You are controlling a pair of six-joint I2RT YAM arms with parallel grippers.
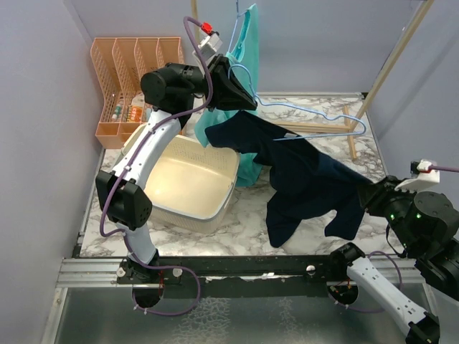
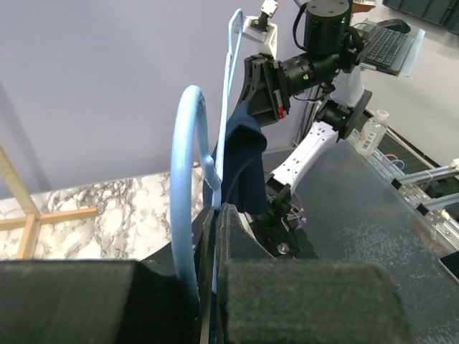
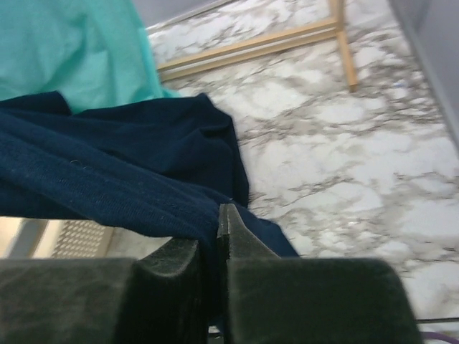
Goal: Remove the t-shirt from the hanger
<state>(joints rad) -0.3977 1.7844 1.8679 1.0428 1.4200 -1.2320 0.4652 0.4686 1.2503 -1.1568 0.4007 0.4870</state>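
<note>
The light blue wire hanger (image 1: 324, 113) is held up over the table, and my left gripper (image 1: 242, 92) is shut on it near its hook. In the left wrist view the hanger (image 2: 188, 179) runs between the closed fingers of that gripper (image 2: 214, 215). The navy t-shirt (image 1: 301, 179) drapes from the hanger's left part down to the right; the hanger's right end is bare. My right gripper (image 1: 366, 195) is at the shirt's lower right edge. In the right wrist view the navy t-shirt (image 3: 129, 165) is pinched in the narrow gap of that gripper (image 3: 211, 229).
A teal garment (image 1: 247, 43) hangs behind the left gripper. A cream basin (image 1: 193, 179) sits on the marble table under the left arm. An orange rack (image 1: 129, 72) stands at the back left. A wooden frame (image 1: 337, 127) lies at the back right.
</note>
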